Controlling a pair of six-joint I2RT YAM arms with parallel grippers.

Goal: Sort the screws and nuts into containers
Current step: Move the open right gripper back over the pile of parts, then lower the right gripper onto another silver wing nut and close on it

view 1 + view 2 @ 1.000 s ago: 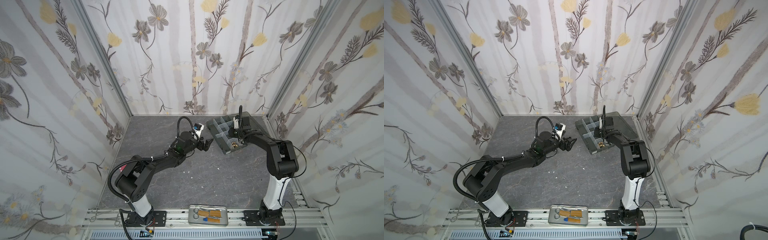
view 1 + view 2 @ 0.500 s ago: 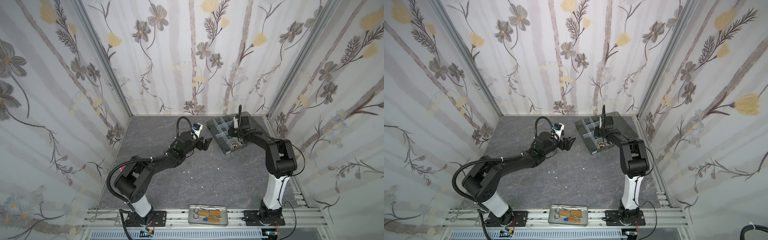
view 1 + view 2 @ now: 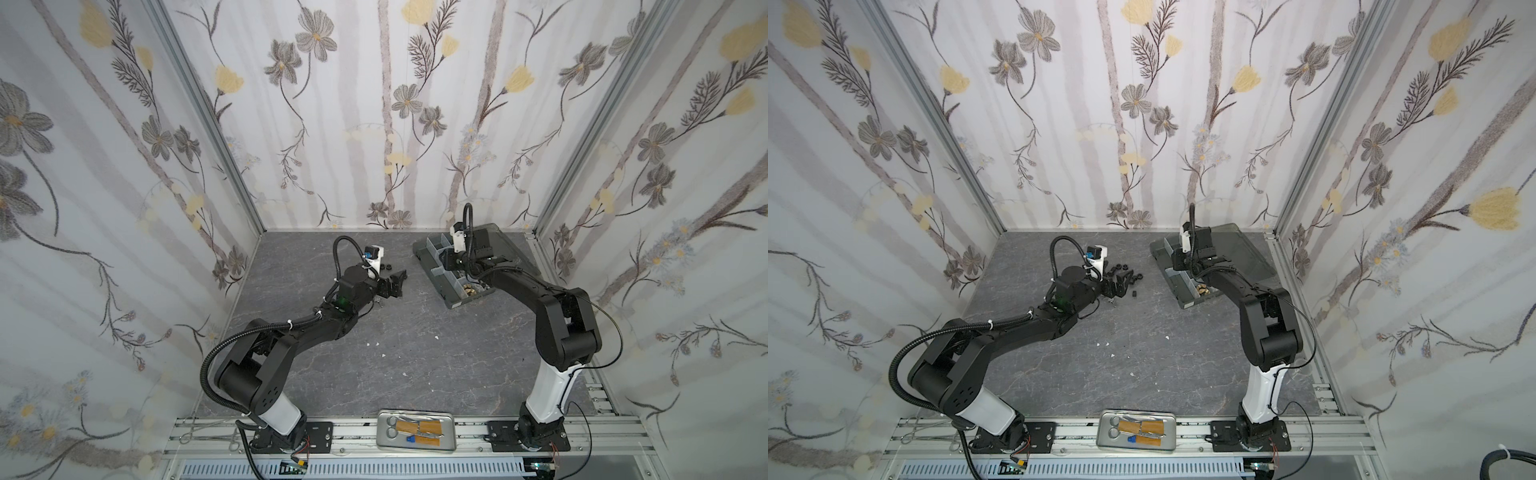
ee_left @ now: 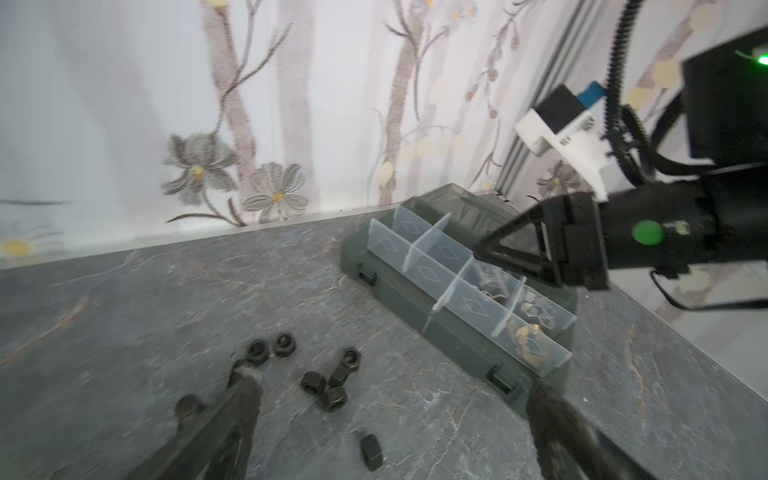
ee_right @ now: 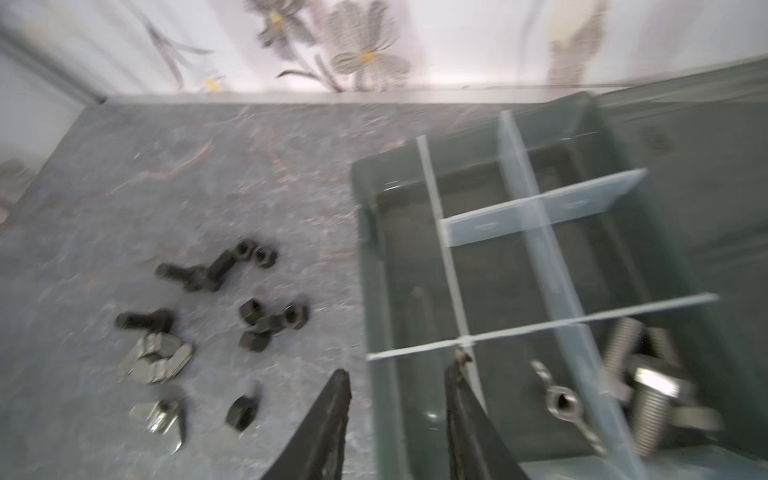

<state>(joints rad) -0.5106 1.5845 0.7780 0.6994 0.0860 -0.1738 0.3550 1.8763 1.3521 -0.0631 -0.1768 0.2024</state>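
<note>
Several loose black nuts [image 4: 328,386] and black screws [image 5: 143,320] lie on the grey table, with a few silver nuts [image 5: 156,361] beside them. My left gripper [image 4: 392,382] hangs wide open well above the table near the black nuts [image 3: 1133,276], holding nothing. The dark grey organizer box [image 5: 374,291] stands open at the back right [image 3: 451,301]. Silver bolts [image 5: 640,382] and a wing nut [image 5: 561,403] lie in its cells, and brass pieces [image 3: 469,289] fill a near cell. My right gripper [image 5: 400,370] hovers over the box's table-side wall, its jaws apart and empty.
The box's smoky lid [image 3: 498,241] lies folded back toward the right wall. A silver tray with scissors [image 3: 417,430] sits on the front rail. White specks [image 3: 376,344] dot the middle of the table. Flowered walls close in the back and both sides.
My right gripper's jaws have parted over the box. The left gripper has shifted slightly left and back over the black nuts, still wide open.
</note>
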